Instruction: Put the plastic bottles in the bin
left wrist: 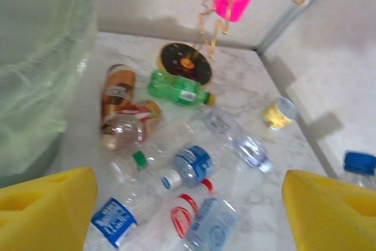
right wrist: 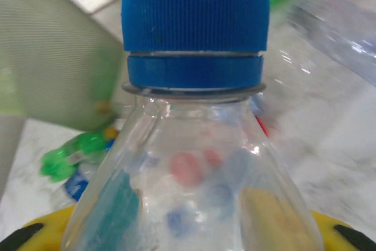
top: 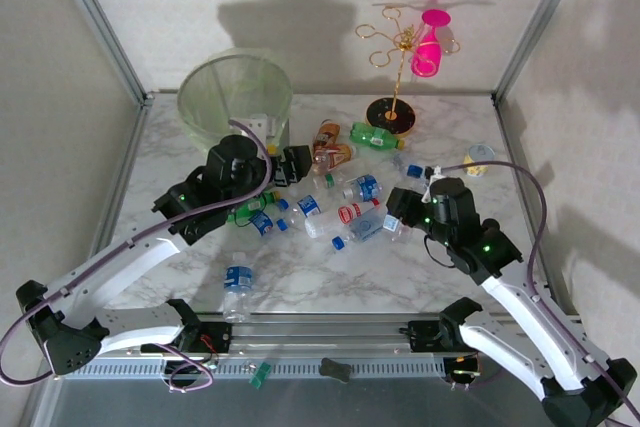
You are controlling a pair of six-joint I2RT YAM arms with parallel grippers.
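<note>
Beside bin [top: 205, 107] rim, seemingly scant room

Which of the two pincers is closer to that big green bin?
Left. The left pincer hovers open right beside the bin, by its near right side. The right pincer sits beyond the bottle pile, farther right, shut on a blue-capped bottle.

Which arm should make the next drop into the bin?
Left, probably: the right gripper appears clamped on a blue-capped clear bottle, while the left gripper, nearer the bin, hangs open and empty, ready to take it.
</note>
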